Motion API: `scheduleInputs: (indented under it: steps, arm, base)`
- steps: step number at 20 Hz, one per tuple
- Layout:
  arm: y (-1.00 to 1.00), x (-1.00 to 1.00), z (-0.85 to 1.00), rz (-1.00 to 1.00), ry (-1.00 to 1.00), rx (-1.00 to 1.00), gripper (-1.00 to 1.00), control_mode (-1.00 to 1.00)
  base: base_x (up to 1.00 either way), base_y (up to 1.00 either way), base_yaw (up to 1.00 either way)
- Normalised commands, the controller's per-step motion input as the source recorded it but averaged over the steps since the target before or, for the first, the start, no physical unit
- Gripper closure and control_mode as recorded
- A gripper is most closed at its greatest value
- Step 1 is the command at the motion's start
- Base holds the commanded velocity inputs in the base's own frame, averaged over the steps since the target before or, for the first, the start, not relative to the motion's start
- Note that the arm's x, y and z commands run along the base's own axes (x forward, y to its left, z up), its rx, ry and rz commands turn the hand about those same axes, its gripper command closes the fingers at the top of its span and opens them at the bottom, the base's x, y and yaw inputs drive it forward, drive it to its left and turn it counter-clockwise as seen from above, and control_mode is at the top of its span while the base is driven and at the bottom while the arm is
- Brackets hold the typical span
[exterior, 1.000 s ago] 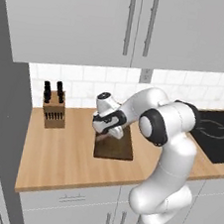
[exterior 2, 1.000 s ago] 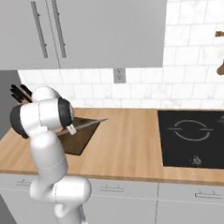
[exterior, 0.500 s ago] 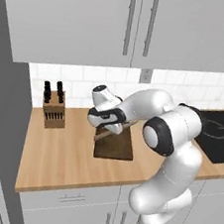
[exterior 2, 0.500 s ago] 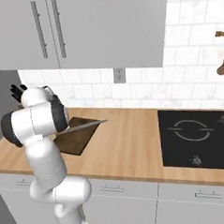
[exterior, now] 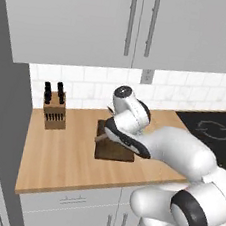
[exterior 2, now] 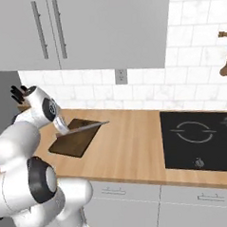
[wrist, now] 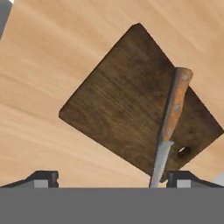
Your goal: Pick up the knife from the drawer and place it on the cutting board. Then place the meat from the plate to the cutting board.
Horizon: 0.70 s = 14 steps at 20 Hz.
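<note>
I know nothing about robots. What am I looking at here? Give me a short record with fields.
setting: simulated kitchen, light wooden counter
board: dark brown rectangular wooden cutting board on the counter
knife: brown-handled kitchen knife lying on the board, silver-grey blade passing over its edge
gripper: two-finger gripper, open, above the board, holding nothing
nearby: wooden knife block, black hob
</note>
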Motion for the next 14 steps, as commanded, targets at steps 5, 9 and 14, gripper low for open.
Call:
scheduleInputs:
  steps: [5,9,14]
  arm:
    - [-0.99,-1.00,0.99,0.00,-0.34,0.12,-1.00,-1.00]
    - [-0.88,-0.91,0.93,-0.05,-0.03,0.05,-1.00,-1.00]
    - [-0.52,-0.53,0.82,0.01,-0.09,0.14,-1.00,-1.00]
  base:
    - [0.00,0.00,0.00]
    - [0.00,0.00,0.00]
    - [0.00,0.00,0.00]
